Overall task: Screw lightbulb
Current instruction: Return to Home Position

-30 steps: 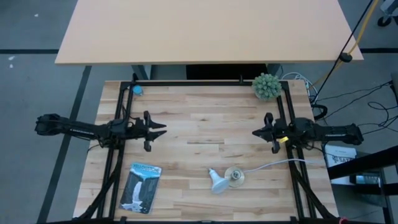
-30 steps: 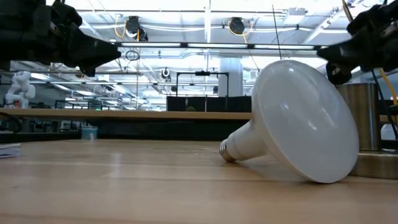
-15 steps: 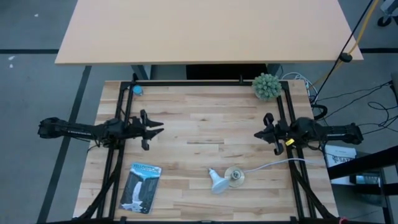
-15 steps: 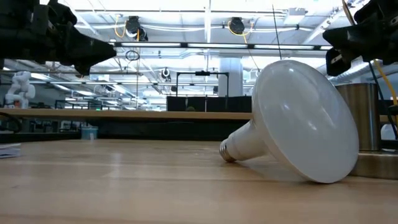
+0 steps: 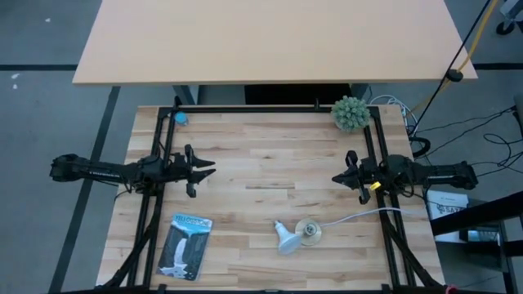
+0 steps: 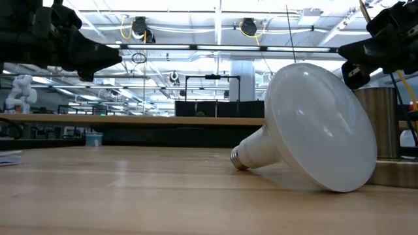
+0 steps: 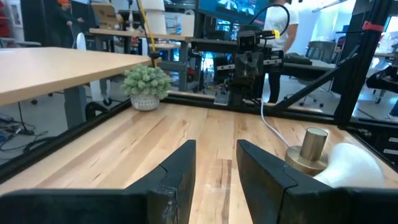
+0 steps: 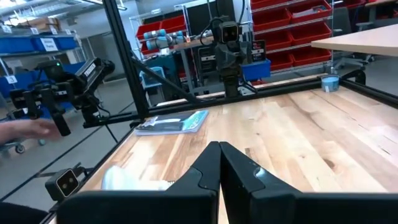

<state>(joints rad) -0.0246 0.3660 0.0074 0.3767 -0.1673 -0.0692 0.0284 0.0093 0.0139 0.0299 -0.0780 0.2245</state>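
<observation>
Lightbulb (image 5: 286, 240) down on its side near the front edge of the wooden table (image 5: 270, 139), globe just beside the bronze socket base (image 5: 309, 232) (white cord (image 5: 359, 216) trailing off to the right arm's side). Left gripper (image 5: 212, 169) hovers at the table's left, fingers a little apart, holding nothing. Right gripper (image 5: 334, 175) faces it from the right, fingers pressed together, empty too.
</observation>
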